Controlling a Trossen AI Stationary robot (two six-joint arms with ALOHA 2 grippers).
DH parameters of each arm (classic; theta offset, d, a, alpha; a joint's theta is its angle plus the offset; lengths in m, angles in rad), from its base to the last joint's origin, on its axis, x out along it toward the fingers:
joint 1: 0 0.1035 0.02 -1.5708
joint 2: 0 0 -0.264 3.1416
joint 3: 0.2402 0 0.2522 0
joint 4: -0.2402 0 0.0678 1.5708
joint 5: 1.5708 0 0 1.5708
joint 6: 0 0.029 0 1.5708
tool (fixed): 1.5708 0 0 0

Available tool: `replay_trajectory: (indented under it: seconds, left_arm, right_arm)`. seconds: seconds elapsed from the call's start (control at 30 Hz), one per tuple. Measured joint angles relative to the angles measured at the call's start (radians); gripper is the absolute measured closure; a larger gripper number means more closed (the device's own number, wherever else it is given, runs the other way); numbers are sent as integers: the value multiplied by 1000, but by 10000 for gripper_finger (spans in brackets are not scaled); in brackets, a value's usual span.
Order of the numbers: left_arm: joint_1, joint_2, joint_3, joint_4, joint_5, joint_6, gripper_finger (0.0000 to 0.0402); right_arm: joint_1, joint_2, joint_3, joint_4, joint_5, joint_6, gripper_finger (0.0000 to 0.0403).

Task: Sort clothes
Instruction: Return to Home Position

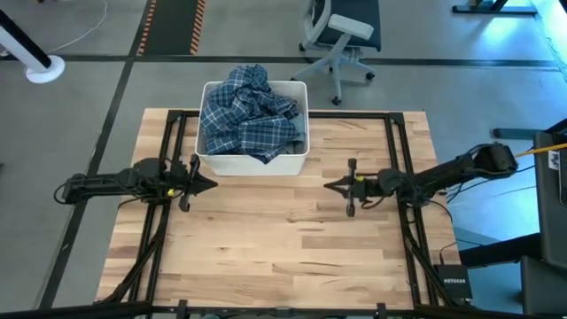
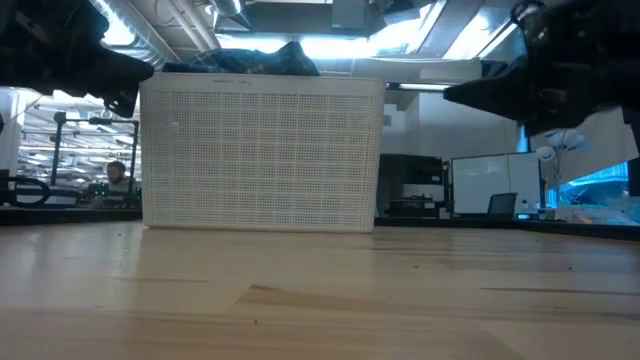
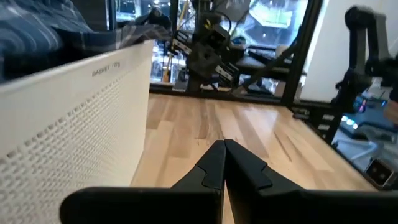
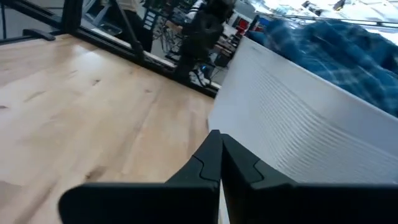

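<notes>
The blue-white plaid shirt (image 1: 248, 115) is heaped in the white plastic bin (image 1: 299, 161) at the table's far middle and spills over its rim; it shows above the bin wall in the low view (image 2: 245, 60) and both wrist views (image 3: 37, 28) (image 4: 339, 53). A plain grey-blue cloth shows beside it at the bin's right side. My left gripper (image 1: 213, 184) is shut and empty, just left of the bin's near corner. My right gripper (image 1: 326, 185) is shut and empty, right of the bin's near side. Both hover above the table.
Bare wooden tabletop (image 1: 283, 248) lies in front of the bin. A black frame (image 1: 394, 142) runs around the table's edges. An office chair (image 1: 341, 35) stands on the floor beyond the far edge.
</notes>
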Motion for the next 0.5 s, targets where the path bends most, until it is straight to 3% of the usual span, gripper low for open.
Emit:
replay_trajectory:
  seconds: [0.2,0.5]
  left_arm:
    - [0,0,0,-5,15,26,399]
    - [0,-8,1,-4,22,58,399]
  right_arm:
    - [-89,-193,-119,-28,-43,16,387]
    - [-102,-472,-119,-262,-41,-43,376]
